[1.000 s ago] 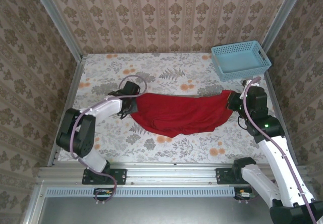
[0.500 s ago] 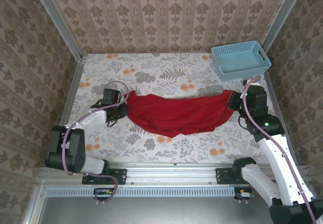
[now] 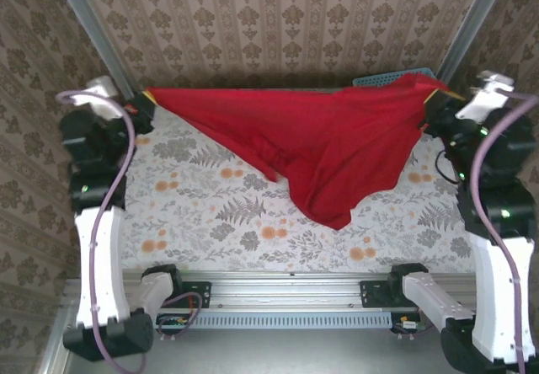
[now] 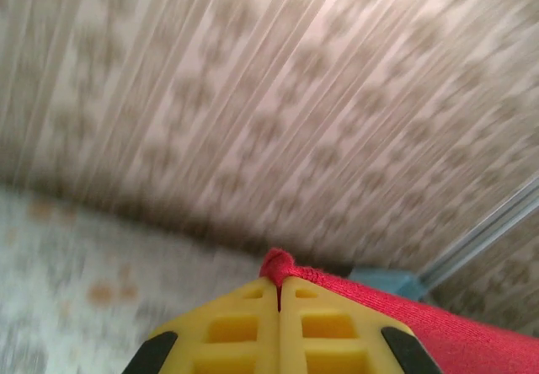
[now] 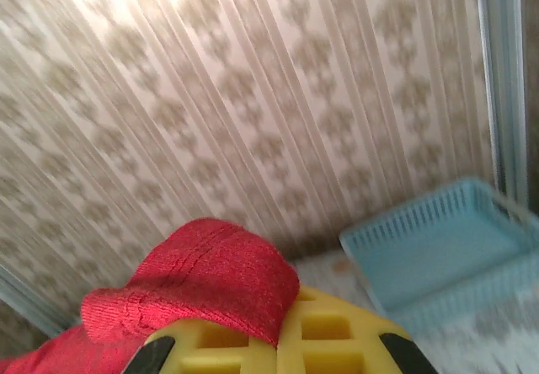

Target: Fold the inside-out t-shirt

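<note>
Red soft cloth: the inside-out t-shirt [image 3: 328, 146] hangs stretched in the air over the bench [image 3: 194, 214], low tip sagging down. Left pincer [image 3: 145, 100] is clenched on one top corner, right pincer [image 3: 431, 98] on the other. Light and limp, probably slumps; corners are the best hold. The right wrist view shows the blue basket [image 5: 438, 256] open; from above the shirt covers most of it.

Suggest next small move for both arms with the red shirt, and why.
Probably lower both arms together, staying taut, to lay the plain red cloth t-shirt flat on the floral-patterned table. The left gripper and right gripper are each shut on an edge; the shirt hangs stretched between them, its middle sagging to a point.
</note>
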